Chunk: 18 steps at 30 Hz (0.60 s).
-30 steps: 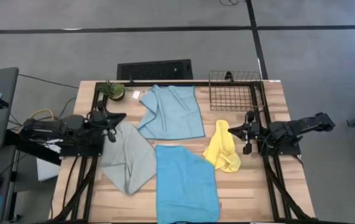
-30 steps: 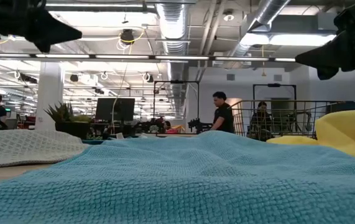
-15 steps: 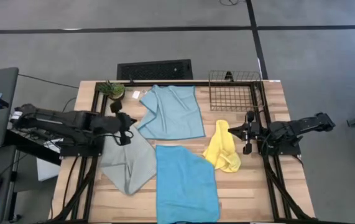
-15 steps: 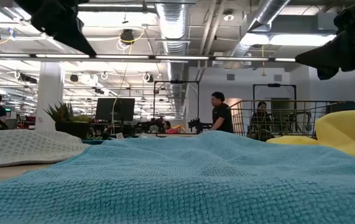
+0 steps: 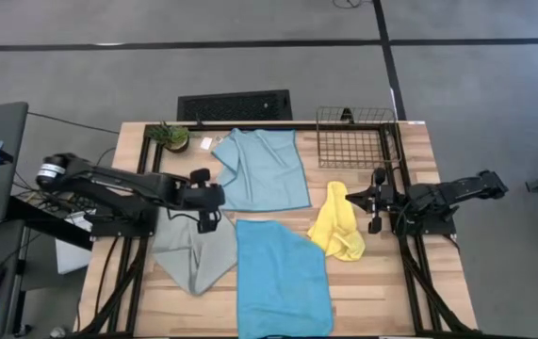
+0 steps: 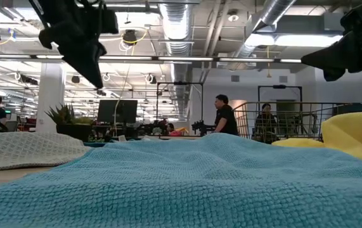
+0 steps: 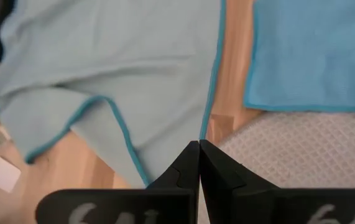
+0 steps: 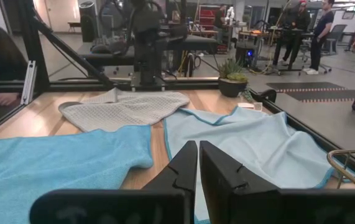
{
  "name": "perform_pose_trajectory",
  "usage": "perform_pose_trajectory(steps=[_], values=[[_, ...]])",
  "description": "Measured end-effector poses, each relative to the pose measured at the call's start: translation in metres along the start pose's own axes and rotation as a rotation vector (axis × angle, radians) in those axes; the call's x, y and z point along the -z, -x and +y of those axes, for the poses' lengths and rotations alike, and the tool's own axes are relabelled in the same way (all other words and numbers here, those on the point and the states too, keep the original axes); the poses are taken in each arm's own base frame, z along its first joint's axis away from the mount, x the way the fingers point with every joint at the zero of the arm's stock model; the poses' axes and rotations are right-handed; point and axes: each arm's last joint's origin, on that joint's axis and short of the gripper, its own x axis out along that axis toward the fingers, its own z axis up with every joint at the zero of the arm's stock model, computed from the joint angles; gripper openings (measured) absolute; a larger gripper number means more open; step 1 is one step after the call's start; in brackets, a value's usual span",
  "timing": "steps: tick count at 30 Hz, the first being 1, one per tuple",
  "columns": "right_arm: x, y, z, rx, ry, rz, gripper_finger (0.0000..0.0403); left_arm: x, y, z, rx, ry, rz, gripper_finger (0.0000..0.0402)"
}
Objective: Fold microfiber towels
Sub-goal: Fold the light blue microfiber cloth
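Four microfiber towels lie on the wooden table. The pale blue one point(image 5: 261, 169) is spread at the far middle and the cyan one point(image 5: 283, 278) lies flat at the near middle. The grey-green one point(image 5: 191, 252) lies rumpled at the left, and the yellow one point(image 5: 337, 224) sits bunched at the right. My left gripper point(image 5: 207, 222) is shut and hangs tipped downward in the air. It is over the gap between the grey-green towel's far corner point(image 7: 289, 155) and the pale blue towel's near corner point(image 7: 165, 149). My right gripper point(image 5: 355, 200) waits slightly open and level beside the yellow towel.
A wire mesh basket point(image 5: 353, 137) stands at the far right. A small potted plant point(image 5: 170, 137) and a white tag point(image 5: 205, 143) sit at the far left. People stand in the room beyond the table point(image 6: 224, 114).
My left gripper has swung out from the table's left edge toward the right, over the grey-green towel's far corner, and tipped from level to pointing downward. The towels lie as before.
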Motion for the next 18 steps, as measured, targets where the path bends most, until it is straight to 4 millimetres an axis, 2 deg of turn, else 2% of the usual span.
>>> perform_pose_trajectory(steps=[5,11,14,18], values=[[0.000,0.000,0.000,0.000,0.000,0.000,0.0043,-0.001,-0.012,-0.004,0.011,0.002,0.054,0.0020],[0.000,0.000,0.000,0.000,0.000,0.000,0.0043,-0.001,-0.025,-0.004,0.014,0.013,0.105,0.0084],[0.000,0.000,0.000,0.000,-0.011,0.000,0.0043,-0.001,-0.037,-0.007,0.013,-0.013,0.148,0.0109],[0.000,0.000,0.000,0.000,-0.018,0.000,0.0043,0.000,-0.059,-0.014,-0.007,-0.048,0.216,0.0122]])
